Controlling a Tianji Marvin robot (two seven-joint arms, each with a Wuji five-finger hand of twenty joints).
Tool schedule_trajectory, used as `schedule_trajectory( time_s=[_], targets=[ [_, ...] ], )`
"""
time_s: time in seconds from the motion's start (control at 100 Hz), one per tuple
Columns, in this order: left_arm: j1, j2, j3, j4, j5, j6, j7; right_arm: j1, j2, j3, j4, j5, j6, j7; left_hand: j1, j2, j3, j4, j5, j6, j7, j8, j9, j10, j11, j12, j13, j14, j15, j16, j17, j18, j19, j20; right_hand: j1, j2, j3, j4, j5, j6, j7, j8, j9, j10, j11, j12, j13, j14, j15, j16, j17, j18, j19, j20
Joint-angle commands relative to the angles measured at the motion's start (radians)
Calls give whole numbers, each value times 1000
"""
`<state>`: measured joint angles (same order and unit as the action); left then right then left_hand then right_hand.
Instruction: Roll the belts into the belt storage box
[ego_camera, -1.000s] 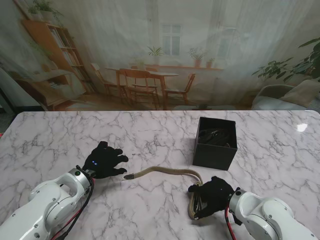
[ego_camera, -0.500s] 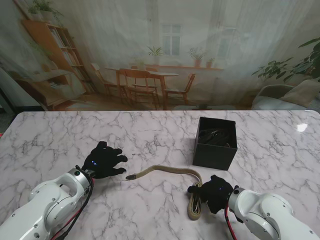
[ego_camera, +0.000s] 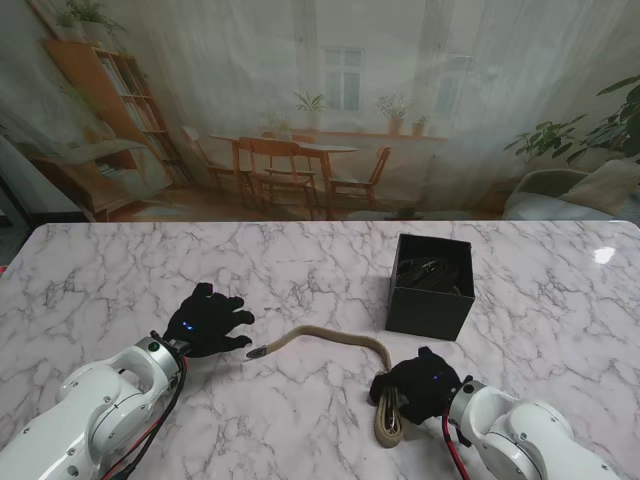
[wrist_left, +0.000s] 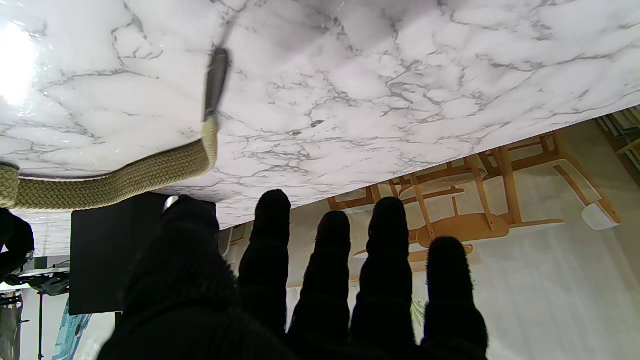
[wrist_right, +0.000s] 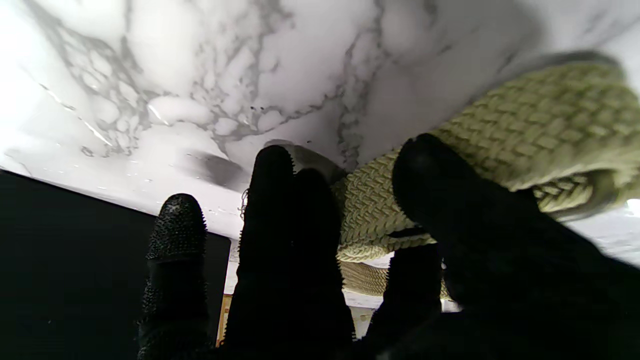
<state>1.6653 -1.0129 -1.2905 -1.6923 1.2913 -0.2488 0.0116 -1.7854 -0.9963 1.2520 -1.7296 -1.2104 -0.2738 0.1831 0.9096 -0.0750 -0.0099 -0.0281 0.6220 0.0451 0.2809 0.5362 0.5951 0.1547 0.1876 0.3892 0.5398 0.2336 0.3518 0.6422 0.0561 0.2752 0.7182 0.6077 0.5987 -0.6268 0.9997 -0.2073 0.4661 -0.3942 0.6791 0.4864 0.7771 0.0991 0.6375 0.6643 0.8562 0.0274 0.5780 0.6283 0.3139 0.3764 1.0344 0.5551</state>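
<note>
One woven belt (ego_camera: 330, 335) lies mid-tabletop (ego_camera: 120, 270), my left hand (ego_camera: 208, 320) fingers splayed, holding nothing, just short of its dark tip, my right hand (ego_camera: 418, 386) clamped on its folded end near the tabletop's near edge, one black storage box (ego_camera: 431, 285) farther right; only the wrist views show the weave (wrist_right: 525, 120).

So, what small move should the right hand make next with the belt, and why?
Probably turn the right hand once more to wind the belt. The fingers are already on its folded end, but most of it lies unrolled across the table toward the open left hand, and the box is close by.
</note>
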Motion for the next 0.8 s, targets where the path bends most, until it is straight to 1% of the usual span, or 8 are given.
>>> schedule_trajectory(
  time_s=[0.0, 0.05, 0.12, 0.18, 0.46, 0.61, 0.7, 0.79],
  targets=[
    [1, -2, 2, 3, -2, 3, -12, -19, -1, -13, 39, 0, 6, 10, -25, 38, -13, 17, 12, 5, -20, 2, -40, 9, -18, -6, -11, 9, -27, -6, -22, 42, -30, -1, -33, 16, -56, -36, 164, -73, 237, 12, -166, 10, -61, -10, -97, 45, -129, -84, -19, 65, -12, 18],
    [1, -2, 2, 3, -2, 3, -11, -17, -2, -16, 43, 1, 8, -2, -27, 39, -14, 17, 13, 5, -21, 0, -42, 9, -18, -6, -13, 9, -27, -6, -22, 41, -31, 0, -38, 17, -61, -36, 179, -76, 243, 15, -227, 33, -136, -94, -123, 63, -142, -110, -20, 80, -14, 22],
    [2, -2, 2, 3, -3, 3, -10, -17, -4, -19, 46, 10, 13, -10, -29, 40, -14, 16, 12, 4, -22, -3, -46, 8, -20, -6, -15, 9, -29, -7, -24, 41, -33, 0, -40, 12, -62, -37, 204, -58, 254, 5, -301, 83, -250, -283, -160, 174, -286, -243, -13, 104, -33, 11],
    [2, -2, 1, 3, -3, 2, -9, -17, -5, -21, 49, 17, 18, -17, -29, 41, -14, 17, 12, 6, -22, -5, -47, 9, -20, -7, -17, 9, -29, -7, -24, 42, -34, 1, -42, 9, -58, -39, 228, -40, 265, -20, -323, 110, -274, -335, -169, 212, -337, -291, -11, 114, -47, -2],
    [0, -2, 2, 7, -6, 0, -4, -8, -9, -37, 63, 50, 39, -34, -32, 41, -14, 16, 12, 5, -21, -10, -51, 8, -22, -7, -20, 8, -31, -8, -26, 44, -38, 4, -7, 9, -19, -43, 352, 74, 326, -170, -414, 218, -336, -465, -155, 212, -363, -345, 40, 127, -55, -61],
    [0, -2, 3, 9, -6, -3, -2, 4, -14, -53, 88, 78, 51, -68, -34, 42, -15, 16, 10, 4, -20, -13, -54, 9, -23, -8, -21, 8, -32, -9, -27, 43, -40, 6, 24, 17, -22, -50, 352, 114, 337, -186, -253, 182, -313, -462, -103, 154, -329, -324, 52, 111, -31, -63],
    [-1, -2, 4, 9, -7, -3, -2, 8, -16, -60, 103, 82, 51, -102, -35, 42, -15, 16, 10, 4, -20, -13, -54, 9, -23, -8, -23, 8, -33, -9, -28, 43, -41, 7, 30, 24, -30, -50, 328, 112, 350, -173, -118, 118, -289, -452, -77, 116, -303, -297, 43, 103, -20, -58],
    [-1, -2, 5, 10, -7, -4, -3, 11, -20, -65, 119, 89, 50, -145, -35, 42, -15, 16, 11, 6, -19, -14, -54, 10, -23, -8, -23, 8, -32, -9, -27, 44, -42, 7, 41, 31, -41, -48, 284, 88, 378, -126, 7, -3, -193, -370, -53, 74, -276, -253, 34, 96, -13, -43]
  ],
)
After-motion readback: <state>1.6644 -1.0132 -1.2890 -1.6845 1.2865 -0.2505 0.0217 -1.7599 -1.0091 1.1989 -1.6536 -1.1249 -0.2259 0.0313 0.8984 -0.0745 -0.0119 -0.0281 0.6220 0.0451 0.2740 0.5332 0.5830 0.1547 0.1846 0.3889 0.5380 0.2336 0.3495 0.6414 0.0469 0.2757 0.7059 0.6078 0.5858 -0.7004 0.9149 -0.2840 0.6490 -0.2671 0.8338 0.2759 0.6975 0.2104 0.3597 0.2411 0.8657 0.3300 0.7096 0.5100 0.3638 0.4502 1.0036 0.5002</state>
